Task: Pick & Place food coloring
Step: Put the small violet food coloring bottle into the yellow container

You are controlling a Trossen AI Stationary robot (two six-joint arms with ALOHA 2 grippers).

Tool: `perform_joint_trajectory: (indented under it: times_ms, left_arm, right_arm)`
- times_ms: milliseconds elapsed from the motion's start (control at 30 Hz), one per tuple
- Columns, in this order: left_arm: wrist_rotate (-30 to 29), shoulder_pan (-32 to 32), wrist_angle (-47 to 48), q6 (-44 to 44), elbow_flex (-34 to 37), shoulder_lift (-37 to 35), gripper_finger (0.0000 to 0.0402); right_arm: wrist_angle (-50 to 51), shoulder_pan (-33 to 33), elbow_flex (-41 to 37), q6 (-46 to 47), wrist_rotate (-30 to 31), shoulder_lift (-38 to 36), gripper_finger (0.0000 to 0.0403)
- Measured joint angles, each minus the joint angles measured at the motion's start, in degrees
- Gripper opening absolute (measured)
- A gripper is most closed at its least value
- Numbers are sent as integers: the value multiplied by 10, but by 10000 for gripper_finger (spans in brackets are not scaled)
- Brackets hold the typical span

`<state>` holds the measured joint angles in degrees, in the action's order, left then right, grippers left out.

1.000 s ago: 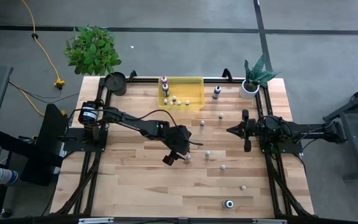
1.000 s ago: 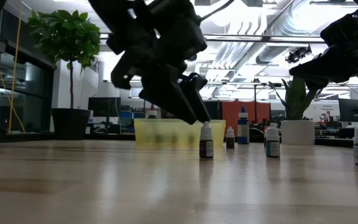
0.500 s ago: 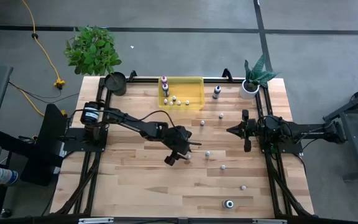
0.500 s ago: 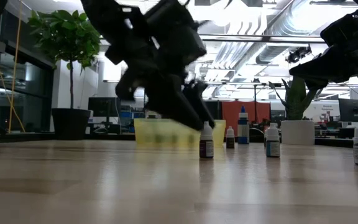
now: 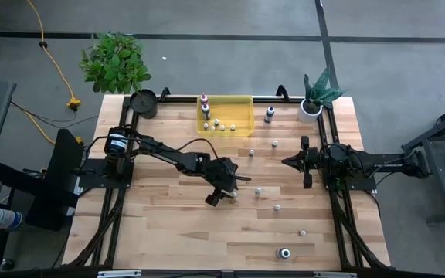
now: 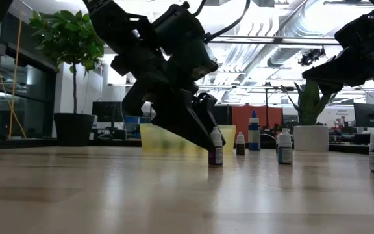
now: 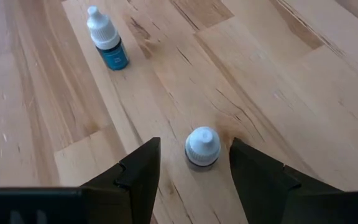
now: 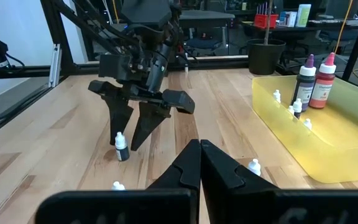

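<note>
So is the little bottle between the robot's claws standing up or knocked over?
Standing up: the bottle sits cap-up on the table, between the left tool's open fingers.

My bench, open workshop

Grey floor (image 5: 377,69) w/ yellow cable (image 5: 52,62); leafy plant (image 5: 115,62) by wood table (image 5: 161,224); ceiling ducts (image 6: 284,26), desks w/ monitors (image 6: 109,110) behind me.

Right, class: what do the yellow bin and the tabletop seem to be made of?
Yellow bin: probably glossy translucent plastic, since the small bottles inside show through its wall. Tabletop: wood, apparently joined light planks, with visible grain, seams and a smooth, faintly reflective finish.
</note>
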<state>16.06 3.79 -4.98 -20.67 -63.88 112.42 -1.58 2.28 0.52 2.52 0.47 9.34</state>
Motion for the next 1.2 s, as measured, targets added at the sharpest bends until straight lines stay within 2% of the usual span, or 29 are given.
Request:
perform_joint_trajectory:
  times_ms: [500, 767, 1000, 1200]
  left_arm:
    - [19, 0, -1, 17, 0, 0, 95]
    - [19, 0, -16, 65, -2, 0, 56]
    - [12, -20, 14, 143, -40, -8, 49]
    - [-36, -54, 78, 205, -86, -37, 48]
  right_arm:
    - [0, 0, 0, 0, 0, 0, 0]
    - [0, 0, 0, 0, 0, 0, 0]
    - [1, 0, 0, 0, 0, 0, 0]
    - [1, 0, 0, 0, 0, 0, 0]
